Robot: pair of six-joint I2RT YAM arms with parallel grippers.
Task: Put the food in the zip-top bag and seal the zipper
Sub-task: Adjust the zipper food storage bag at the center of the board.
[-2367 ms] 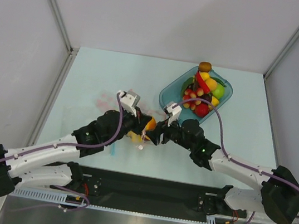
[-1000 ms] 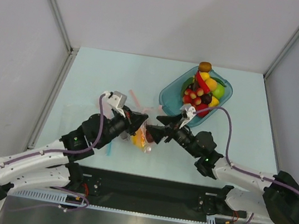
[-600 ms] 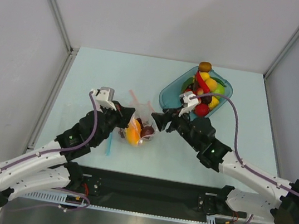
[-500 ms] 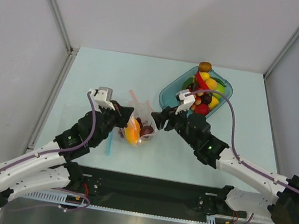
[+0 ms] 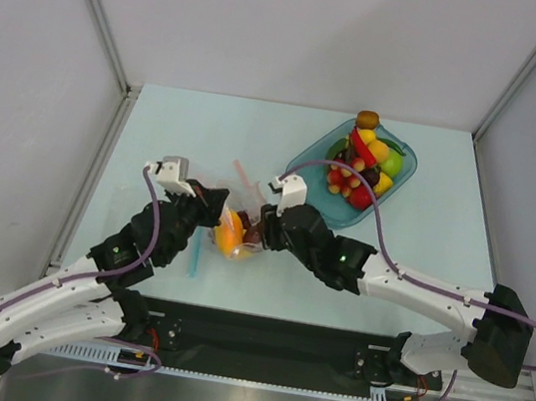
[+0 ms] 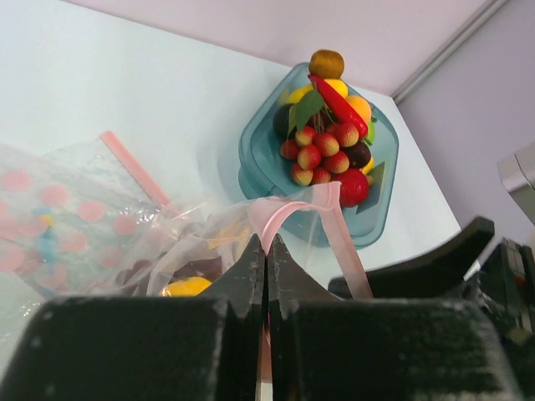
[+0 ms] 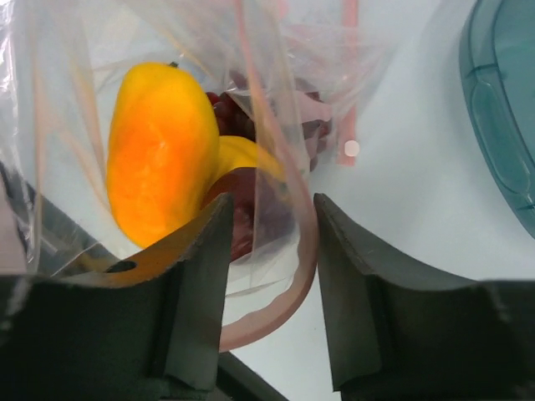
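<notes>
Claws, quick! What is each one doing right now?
Left claw: shut, pinching the pink zipper.
Right claw: open, one finger on each side of the zip-top bag edge.

The bag (image 5: 240,229) sits mid-table (image 5: 177,136), between the two grippers — left gripper (image 6: 266,251) on its left, right gripper (image 7: 272,205) on its right. Inside it lies food (image 7: 155,154). The zipper (image 6: 341,238) runs up from the left gripper's tips and passes between the right gripper's fingers. Behind and to the right stands the dish (image 6: 251,163), with a heap (image 5: 362,164) piled in it.
</notes>
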